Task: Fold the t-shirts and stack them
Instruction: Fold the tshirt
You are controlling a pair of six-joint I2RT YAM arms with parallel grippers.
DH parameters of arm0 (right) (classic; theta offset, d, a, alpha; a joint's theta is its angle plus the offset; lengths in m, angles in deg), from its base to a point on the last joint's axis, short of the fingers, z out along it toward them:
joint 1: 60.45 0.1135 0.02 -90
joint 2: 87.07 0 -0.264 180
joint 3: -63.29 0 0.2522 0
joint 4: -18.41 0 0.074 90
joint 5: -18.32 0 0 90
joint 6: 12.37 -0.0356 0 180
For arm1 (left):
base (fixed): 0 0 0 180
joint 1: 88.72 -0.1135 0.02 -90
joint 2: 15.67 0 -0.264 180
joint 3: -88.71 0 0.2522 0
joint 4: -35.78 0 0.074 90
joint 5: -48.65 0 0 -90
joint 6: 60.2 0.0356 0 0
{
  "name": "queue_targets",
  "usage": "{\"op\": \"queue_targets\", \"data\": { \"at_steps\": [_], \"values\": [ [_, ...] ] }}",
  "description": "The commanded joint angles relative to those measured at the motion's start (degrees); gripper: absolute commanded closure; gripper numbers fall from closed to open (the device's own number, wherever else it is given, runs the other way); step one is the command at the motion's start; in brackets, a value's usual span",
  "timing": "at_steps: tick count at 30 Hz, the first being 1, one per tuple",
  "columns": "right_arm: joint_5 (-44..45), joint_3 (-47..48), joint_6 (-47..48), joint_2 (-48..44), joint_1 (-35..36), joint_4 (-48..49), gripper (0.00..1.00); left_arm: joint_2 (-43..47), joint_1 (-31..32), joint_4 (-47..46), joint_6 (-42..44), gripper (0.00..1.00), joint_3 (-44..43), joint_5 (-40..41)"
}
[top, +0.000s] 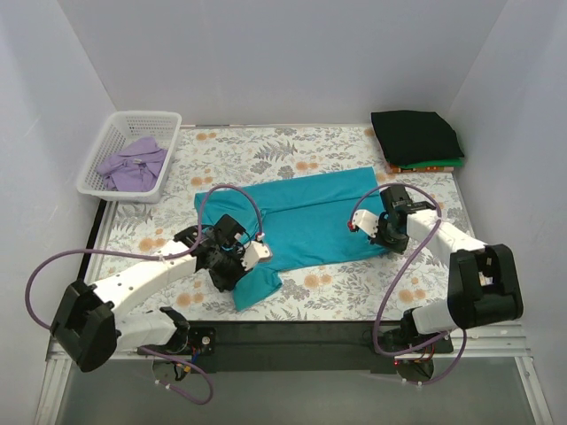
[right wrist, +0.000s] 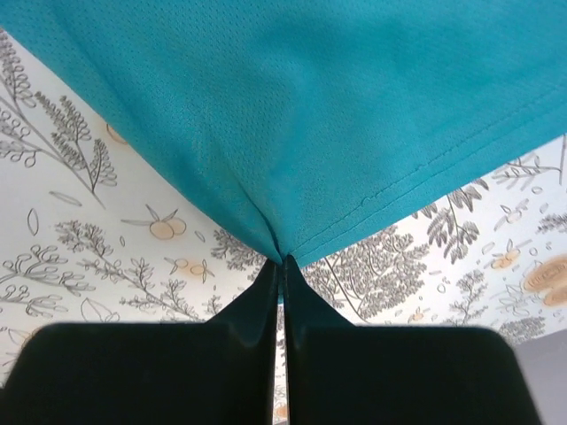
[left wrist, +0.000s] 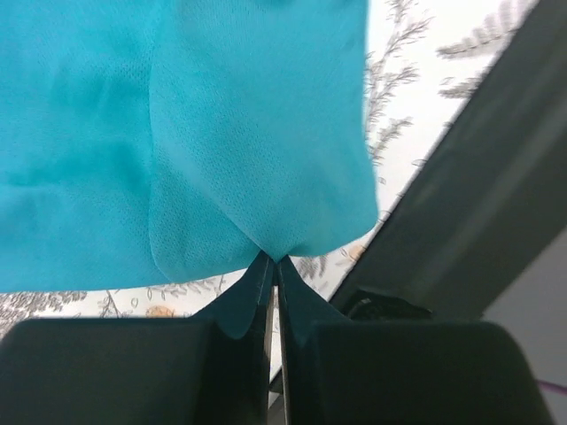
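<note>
The teal t-shirt [top: 306, 217] lies spread across the middle of the floral table cloth. My left gripper [top: 232, 266] is shut on its near left part, pinching a teal fold [left wrist: 266, 133] at the fingertips [left wrist: 261, 270]. My right gripper [top: 376, 232] is shut on the shirt's near right hem [right wrist: 292, 133], lifting it off the cloth. The lavender-purple t-shirt [top: 133, 164] lies crumpled in the white basket. The folded black t-shirt [top: 416, 135] tops a stack at the far right, with green and orange-red edges [top: 425, 166] under it.
The white lattice basket [top: 120, 124] stands at the far left. White walls close in the back and both sides. The black table edge [top: 292, 335] runs along the near side by the arm bases.
</note>
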Motion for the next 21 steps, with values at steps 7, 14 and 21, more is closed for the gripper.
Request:
{"op": "queue_targets", "data": {
  "at_steps": [7, 14, 21],
  "values": [
    [-1.36, -0.70, 3.63, -11.58, -0.82, -9.20, 0.99, 9.92, -6.29, 13.80, 2.96, 1.00, -5.97, -7.53],
    [-1.09, 5.45, 5.21, -9.23, -1.70, -10.09, 0.99, 8.44, -17.70, 11.08, 5.60, 1.00, -9.39, -8.49],
    [-2.41, 18.80, 6.44, 1.14, -2.75, -10.27, 0.99, -0.43, -27.38, 9.41, 11.22, 1.00, -20.90, -11.22]
  ]
}}
